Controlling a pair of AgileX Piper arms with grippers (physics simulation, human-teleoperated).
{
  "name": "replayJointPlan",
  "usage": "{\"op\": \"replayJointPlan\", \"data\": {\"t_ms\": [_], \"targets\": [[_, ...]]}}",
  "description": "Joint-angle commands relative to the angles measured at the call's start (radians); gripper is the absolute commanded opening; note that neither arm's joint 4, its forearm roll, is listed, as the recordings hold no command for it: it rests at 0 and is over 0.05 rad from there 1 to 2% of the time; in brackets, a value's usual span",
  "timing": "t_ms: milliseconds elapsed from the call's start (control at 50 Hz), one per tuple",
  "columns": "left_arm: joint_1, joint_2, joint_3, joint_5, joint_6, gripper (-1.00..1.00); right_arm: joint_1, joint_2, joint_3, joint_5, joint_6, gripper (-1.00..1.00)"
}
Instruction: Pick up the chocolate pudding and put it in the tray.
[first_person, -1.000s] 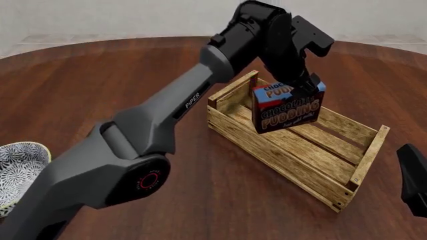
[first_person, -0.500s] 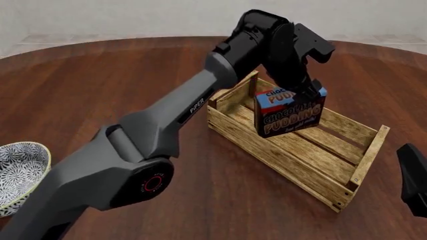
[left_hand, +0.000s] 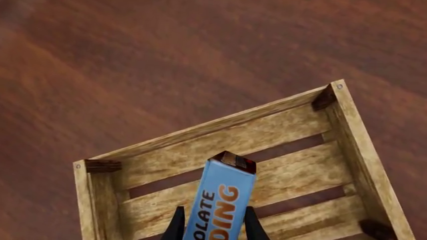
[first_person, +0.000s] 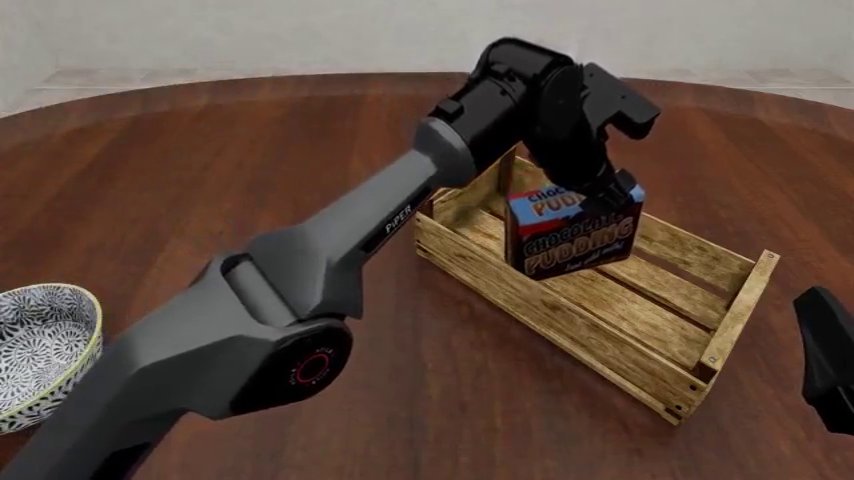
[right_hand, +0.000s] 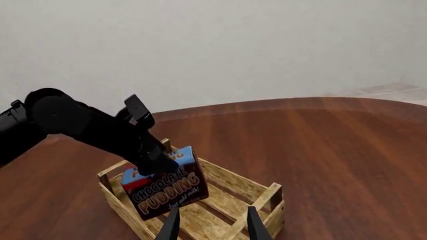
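Note:
The chocolate pudding (first_person: 574, 232), a small box with a blue top and a dark brown lettered front, hangs tilted low inside the tray's far-left end. My left gripper (first_person: 597, 192) is shut on its top. In the left wrist view the box (left_hand: 220, 197) sits between the two black fingers (left_hand: 175, 225), with the slatted floor of the tray (left_hand: 220, 122) just below it. The tray (first_person: 587, 328) is a long light-wood crate lying diagonally. My right gripper (right_hand: 212, 226) is open and holds nothing, near the table's right edge and away from the tray (right_hand: 273, 200).
A blue-and-white patterned bowl (first_person: 40, 350) stands at the near left of the round wooden table (first_person: 200, 170). The left arm (first_person: 334, 260) stretches diagonally over the table's middle. A dark part of the right arm (first_person: 827, 360) shows at the right edge.
My left gripper has carried the pudding box downward and slightly left, deeper into the tray's far-left end. The right arm has stayed where it was.

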Motion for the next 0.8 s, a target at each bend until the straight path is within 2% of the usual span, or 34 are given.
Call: {"op": "replayJointPlan", "data": {"t_ms": [20, 800], "targets": [[0.003, 0.015, -0.001, -0.001, 0.009, -1.0, 0.002, 0.0, 0.0, -0.001, 0.001, 1.0], [0.032, 0.043, -0.002, 0.0, 0.011, -1.0, 0.0, 0.0, 0.0, -0.001, 0.001, 1.0]]}}
